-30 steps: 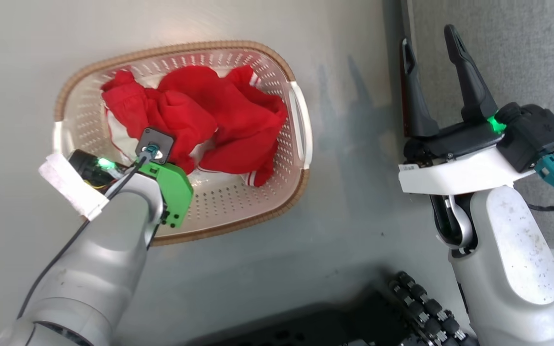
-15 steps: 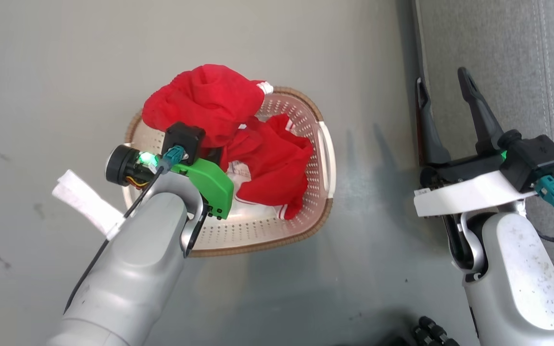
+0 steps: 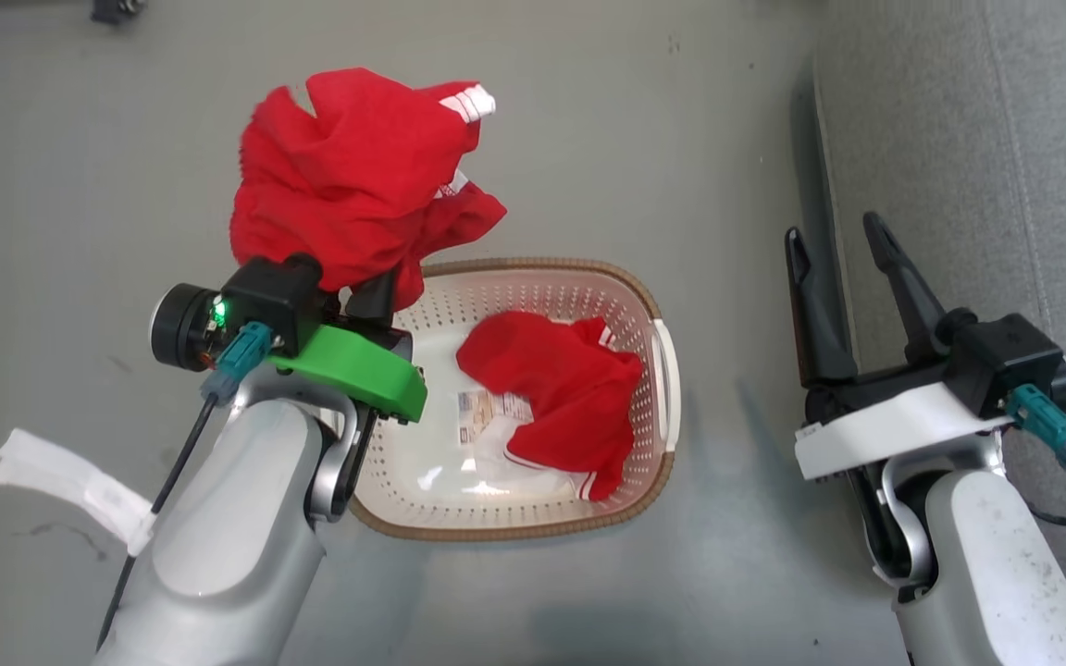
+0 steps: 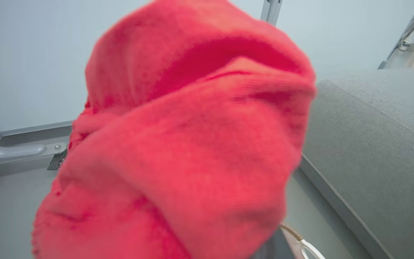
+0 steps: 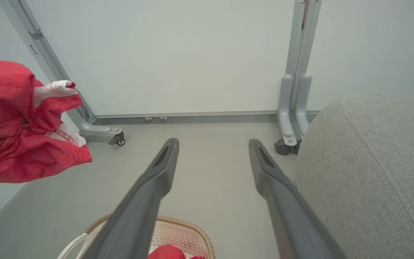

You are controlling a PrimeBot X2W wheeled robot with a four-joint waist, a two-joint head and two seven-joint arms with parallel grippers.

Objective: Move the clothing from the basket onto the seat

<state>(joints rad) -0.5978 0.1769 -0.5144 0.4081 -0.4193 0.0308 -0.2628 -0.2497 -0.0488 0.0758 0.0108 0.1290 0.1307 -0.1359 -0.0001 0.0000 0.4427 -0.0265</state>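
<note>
Left fingers (image 3: 374, 298) pinched one red garment (image 3: 348, 176) above the basket (image 3: 653, 462); right fingers (image 3: 811, 314) stood spread. The next move probably called for a swing over to the seat (image 3: 959, 139).

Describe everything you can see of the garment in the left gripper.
The held garment is bright red, soft, knit-looking fabric, bunched and crumpled, with a white-striped cuff at its far end and white trim showing in a fold. It hangs clear of the basket, touching only the left gripper, which is shut on its lower bunch.
</note>
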